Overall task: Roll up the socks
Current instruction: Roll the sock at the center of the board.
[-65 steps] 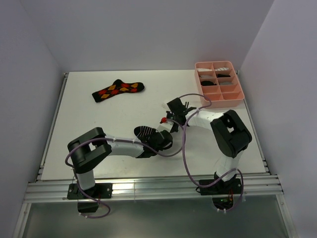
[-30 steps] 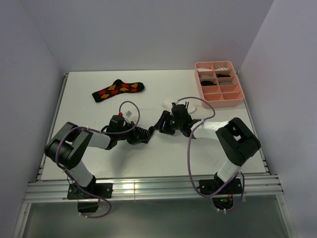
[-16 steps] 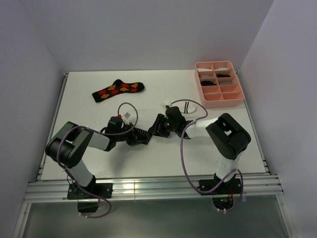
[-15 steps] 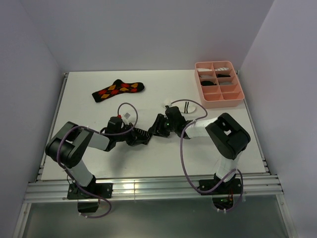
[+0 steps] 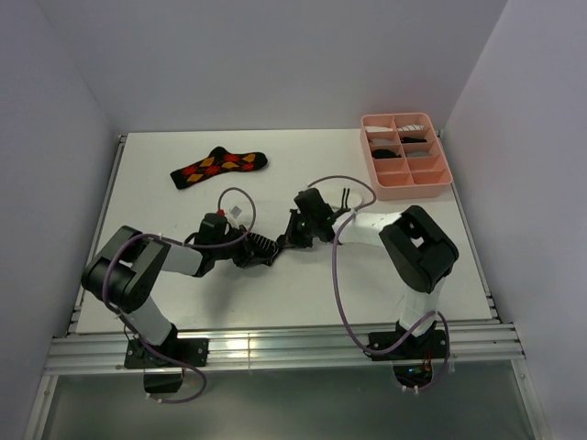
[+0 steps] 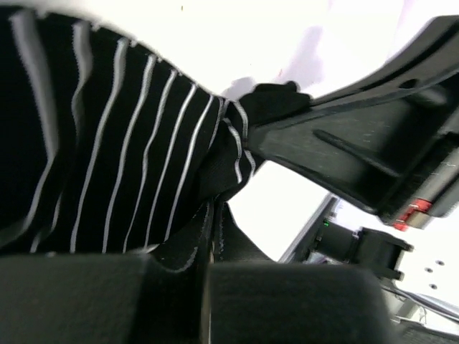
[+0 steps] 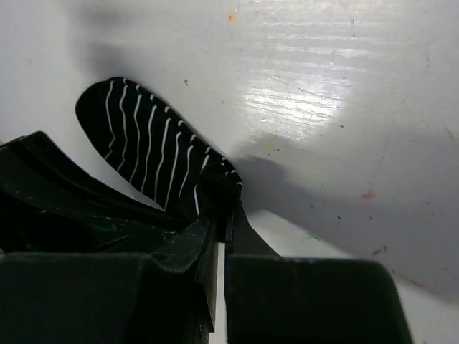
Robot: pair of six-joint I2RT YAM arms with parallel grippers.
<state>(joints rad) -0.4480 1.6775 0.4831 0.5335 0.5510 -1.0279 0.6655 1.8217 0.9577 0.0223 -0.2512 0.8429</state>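
Black knit with thin white stripes: the striped sock (image 5: 278,244) is bunched between my two arms near the middle of the table (image 5: 275,298); whether it is lifted or resting I cannot tell.

Left gripper (image 6: 212,215): jaws closed to a slit, pinching a fold at the sock's edge.

Right gripper (image 7: 223,223): jaws likewise closed, nipping the sock's narrow end. The rounded end of the fabric fans away from the fingers, up and to the left in the right wrist view.

Key relation: the sock's long axis runs away from both pinches, which are close together at one end, roughly left to right in the top view. The two grippers sit almost nose to nose, so neither arm is meaningfully nearer. I judge that a roll must turn about an axis lying across that line.

The argyle sock (image 5: 218,166) lies flat, well apart at the far left, nearer the left arm.

Pink tray (image 5: 417,190), far right corner: several far compartments hold small dark and pale bundles; the near ones I cannot read.
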